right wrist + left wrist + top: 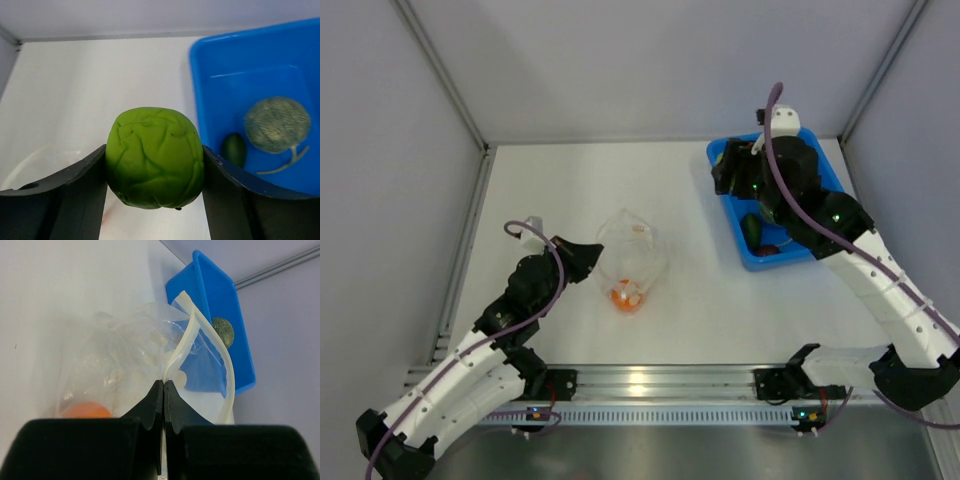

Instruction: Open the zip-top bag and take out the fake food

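The zip-top bag [628,255] is lying open, the left gripper [163,390] pinching its rim. The right gripper [153,155] is clamping the green cabbage [154,167] near the blue bin [260,55] — 1 orange [625,295] is sitting inside the bag.

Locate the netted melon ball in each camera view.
Top external: not visible; the blue bin is partly covered.
Left wrist: melon ball upper right, inside the bin.
Right wrist: right of centre, on the bin floor.
Shared landmark: the blue bin.
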Action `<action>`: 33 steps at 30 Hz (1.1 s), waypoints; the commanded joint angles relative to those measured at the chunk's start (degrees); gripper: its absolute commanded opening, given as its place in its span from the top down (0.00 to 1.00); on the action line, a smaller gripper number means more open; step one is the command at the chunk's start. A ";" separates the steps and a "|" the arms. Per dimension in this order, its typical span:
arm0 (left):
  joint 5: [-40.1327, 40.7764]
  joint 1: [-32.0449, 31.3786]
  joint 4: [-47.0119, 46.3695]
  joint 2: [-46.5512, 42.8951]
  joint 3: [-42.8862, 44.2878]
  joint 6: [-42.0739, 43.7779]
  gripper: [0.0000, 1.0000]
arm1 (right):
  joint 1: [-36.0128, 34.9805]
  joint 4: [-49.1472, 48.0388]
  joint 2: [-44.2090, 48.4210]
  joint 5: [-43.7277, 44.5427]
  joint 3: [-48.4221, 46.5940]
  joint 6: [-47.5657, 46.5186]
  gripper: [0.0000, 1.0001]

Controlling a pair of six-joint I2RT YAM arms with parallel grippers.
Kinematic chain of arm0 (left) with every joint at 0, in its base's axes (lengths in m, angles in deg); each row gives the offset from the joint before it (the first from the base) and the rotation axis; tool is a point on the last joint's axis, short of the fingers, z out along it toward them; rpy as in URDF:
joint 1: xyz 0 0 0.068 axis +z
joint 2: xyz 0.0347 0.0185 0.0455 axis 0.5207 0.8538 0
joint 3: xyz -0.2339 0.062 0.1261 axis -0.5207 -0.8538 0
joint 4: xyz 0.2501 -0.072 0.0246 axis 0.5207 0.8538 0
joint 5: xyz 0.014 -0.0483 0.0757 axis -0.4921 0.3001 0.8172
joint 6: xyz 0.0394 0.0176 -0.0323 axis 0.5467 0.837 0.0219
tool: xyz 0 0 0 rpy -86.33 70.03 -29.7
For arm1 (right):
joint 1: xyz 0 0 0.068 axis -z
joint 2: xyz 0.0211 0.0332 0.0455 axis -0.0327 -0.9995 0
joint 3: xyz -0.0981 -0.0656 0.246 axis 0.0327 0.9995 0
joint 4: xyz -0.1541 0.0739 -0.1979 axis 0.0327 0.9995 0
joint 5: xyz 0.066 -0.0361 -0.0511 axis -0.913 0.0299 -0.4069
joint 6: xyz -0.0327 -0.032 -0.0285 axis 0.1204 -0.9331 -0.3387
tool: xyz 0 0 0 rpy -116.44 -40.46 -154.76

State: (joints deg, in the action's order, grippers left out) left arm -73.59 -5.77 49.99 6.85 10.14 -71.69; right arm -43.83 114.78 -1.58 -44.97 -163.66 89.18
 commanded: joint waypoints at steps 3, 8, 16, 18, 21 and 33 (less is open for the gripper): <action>-0.44 -0.03 -1.98 -0.39 -0.88 0.11 1.00 | 17.29 3.24 1.64 -1.72 8.16 -0.52 0.57; -0.97 -0.03 -1.98 -0.66 -0.71 0.28 1.00 | 29.10 -1.25 -1.70 -6.21 16.09 0.36 0.58; -1.14 -0.03 -1.80 -1.62 -1.23 1.51 1.00 | 31.93 -6.44 -9.42 -7.89 22.86 0.71 0.52; -1.14 -0.12 -1.80 -1.36 -1.32 1.51 1.00 | 31.93 -7.14 -10.40 -7.97 24.44 0.71 0.49; -1.41 -0.12 -1.71 -1.36 -1.23 1.60 1.00 | 31.93 -8.28 -11.10 -8.50 26.03 0.71 0.46; -2.99 -0.12 -1.80 -0.31 0.35 2.22 1.00 | 31.93 -7.06 -9.35 -9.47 26.47 -0.26 0.17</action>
State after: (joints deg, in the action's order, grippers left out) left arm -75.45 -5.77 50.12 6.15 9.07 -70.53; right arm -12.84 109.95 -13.43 -53.84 -137.01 89.24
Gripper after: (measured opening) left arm 0.020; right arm 0.826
